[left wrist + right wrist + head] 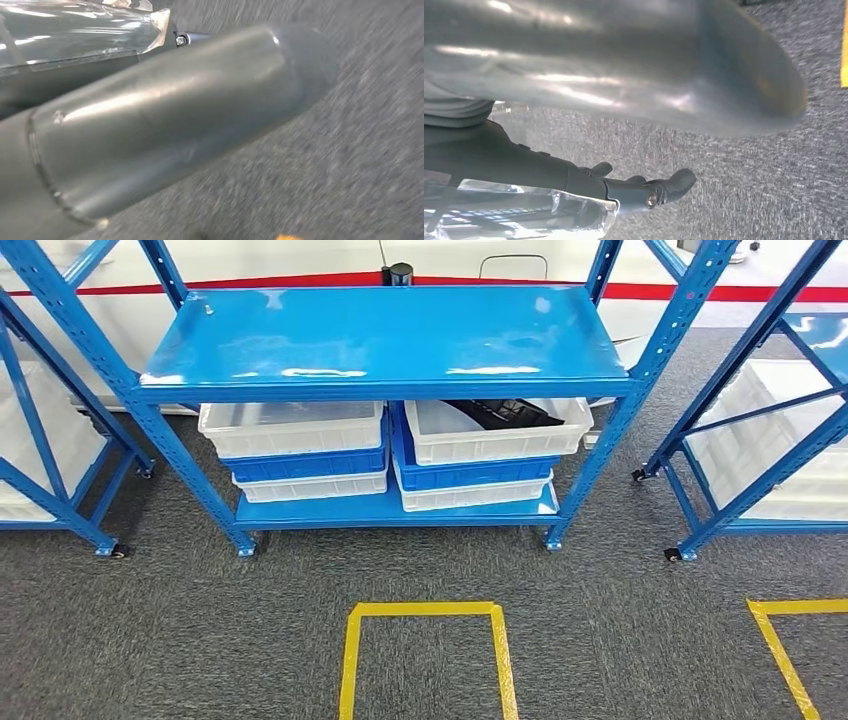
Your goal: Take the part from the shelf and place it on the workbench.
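A black part [505,412] lies in the top white bin [490,445] on the right of the blue shelf's [385,335] lower level, partly hidden under the upper board. My left hand [165,125] hangs over the grey carpet. Its thick grey thumb covers most of the fingers, and one dark finger [186,38] runs straight out beside it under clear plastic. My right hand [574,175] also hangs above the carpet. Its dark fingers [669,187] are stretched out, apart from the thumb, with nothing between them. Clear plastic [524,210] sits beside them.
White and blue bins [295,445] are stacked on the left of the lower level. More blue racks with white bins stand at the left [40,440] and right [770,430]. Yellow tape squares [425,612] mark the carpet in front. The racks stand on small castors [245,550].
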{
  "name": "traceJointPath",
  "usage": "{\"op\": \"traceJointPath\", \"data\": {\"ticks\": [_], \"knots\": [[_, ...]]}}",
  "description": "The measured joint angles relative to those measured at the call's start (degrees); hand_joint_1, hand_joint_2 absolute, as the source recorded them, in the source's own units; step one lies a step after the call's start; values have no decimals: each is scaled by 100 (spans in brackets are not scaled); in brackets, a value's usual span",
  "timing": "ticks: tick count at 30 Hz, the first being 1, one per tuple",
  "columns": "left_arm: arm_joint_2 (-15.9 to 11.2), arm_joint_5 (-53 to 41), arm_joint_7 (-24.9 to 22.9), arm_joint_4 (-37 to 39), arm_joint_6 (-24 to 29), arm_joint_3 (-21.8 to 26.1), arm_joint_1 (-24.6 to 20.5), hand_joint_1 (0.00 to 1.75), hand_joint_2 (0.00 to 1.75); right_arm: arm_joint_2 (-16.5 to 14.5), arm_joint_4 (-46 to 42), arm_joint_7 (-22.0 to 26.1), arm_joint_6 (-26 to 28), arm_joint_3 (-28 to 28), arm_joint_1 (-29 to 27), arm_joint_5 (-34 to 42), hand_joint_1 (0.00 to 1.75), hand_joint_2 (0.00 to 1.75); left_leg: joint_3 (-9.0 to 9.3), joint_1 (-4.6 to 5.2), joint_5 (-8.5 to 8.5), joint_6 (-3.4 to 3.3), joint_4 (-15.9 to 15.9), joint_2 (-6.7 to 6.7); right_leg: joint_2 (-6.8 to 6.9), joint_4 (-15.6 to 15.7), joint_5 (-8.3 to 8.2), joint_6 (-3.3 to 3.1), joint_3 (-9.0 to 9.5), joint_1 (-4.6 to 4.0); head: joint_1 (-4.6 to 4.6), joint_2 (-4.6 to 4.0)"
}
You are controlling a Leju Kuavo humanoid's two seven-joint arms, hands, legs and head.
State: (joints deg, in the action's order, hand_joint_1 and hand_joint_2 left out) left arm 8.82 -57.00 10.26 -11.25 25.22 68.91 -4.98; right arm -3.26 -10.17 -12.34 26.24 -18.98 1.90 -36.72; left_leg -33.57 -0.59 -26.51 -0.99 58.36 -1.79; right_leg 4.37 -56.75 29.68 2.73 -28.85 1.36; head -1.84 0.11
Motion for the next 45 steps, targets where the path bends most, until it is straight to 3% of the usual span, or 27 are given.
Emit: {"op": "traceJointPath", "data": {"ticks": [1,3,5,7,8,11,14,16,18,20,23,27,29,30,33,34,45], "knots": [[-3,-39,-69,1,-112,-5,2,0,0,3,-1,23,-3,-21,6,24,0,0,11,-3,12,-46,-23,26,-38,-31,31,21,7,10,8,0],[-5,-93,-128,0,-216,-17,0,0,87,7,-3,59,-4,-57,-1,59,0,0,42,-19,39,-140,-69,71,-208,-403,229,10,-161,24,34,0],[-4,-114,-181,1,-234,-22,-4,0,175,10,-2,79,-5,-90,-20,77,0,0,49,-3,29,-195,-74,122,-363,-1211,540,-41,-584,27,57,0],[-4,-129,-226,1,-234,-24,-4,0,175,15,-1,87,-2,-132,-44,87,0,0,62,18,14,-215,-72,196,-402,-1734,645,-26,-911,23,63,0],[-5,-129,-236,1,-234,-24,-3,0,175,17,-1,90,3,-150,-53,91,0,0,75,24,6,-215,-71,235,-406,-1658,550,8,-918,22,66,0],[-4,-129,-244,1,-239,-24,-3,0,175,21,-1,99,25,-180,-55,92,0,0,125,27,-20,-197,-69,307,-409,-819,108,92,-598,23,70,0],[-4,-129,-246,1,-240,-24,-3,0,175,22,-1,103,29,-183,-53,92,0,0,133,27,-24,-192,-68,313,-410,-661,38,100,-529,23,70,0],[-4,-133,-247,1,-243,-24,-3,0,175,22,-1,118,53,-196,-45,100,0,0,138,50,-49,-158,-54,329,-425,-362,-76,61,-417,8,79,0],[-19,-135,-248,1,-246,-24,2,0,175,15,-1,149,100,-225,-35,115,0,0,145,69,-81,-175,-40,340,-441,-88,-195,6,-301,-15,84,0],[-34,-135,-248,1,-245,-24,7,0,175,6,-1,168,132,-265,-33,123,0,0,162,56,-86,-215,-64,333,-444,-81,-209,-22,-283,-35,82,0],[-37,-135,-248,1,-246,-24,7,0,175,1,-1,170,140,-296,-32,123,0,0,180,45,-75,-175,-99,328,-446,-84,-200,-43,-284,-50,82,0],[-37,-142,-251,1,-240,-25,8,0,175,1,-1,175,149,-304,-31,147,0,175,182,35,-78,-85,-110,327,-446,-87,-193,-54,-284,-61,84,0],[-43,-138,-273,-1,-230,-75,16,0,175,1,-2,205,144,-322,-35,236,0,175,182,36,-78,-72,-110,326,-446,-87,-193,-55,-284,-61,85,0],[-53,-103,-291,-4,-233,-146,30,0,175,2,-4,230,121,-331,-40,302,0,131,182,37,-78,-66,-110,326,-446,-87,-193,-55,-283,-60,85,0],[-101,161,-340,-28,-313,-493,102,0,44,7,-28,300,-14,-323,-79,506,0,0,181,45,-79,-62,-110,326,-446,-86,-193,-55,-282,-50,86,0],[-117,271,-354,-41,-357,-615,129,0,0,11,-41,320,-67,-311,-96,572,0,0,180,49,-79,-62,-110,326,-446,-86,-192,-54,-282,-45,86,0],[-305,1571,-517,-247,-871,-2024,404,0,0,58,-255,536,-676,55,-299,1313,0,0,180,72,-81,-65,-108,326,-445,-83,-193,-54,-282,-23,85,0]]}}
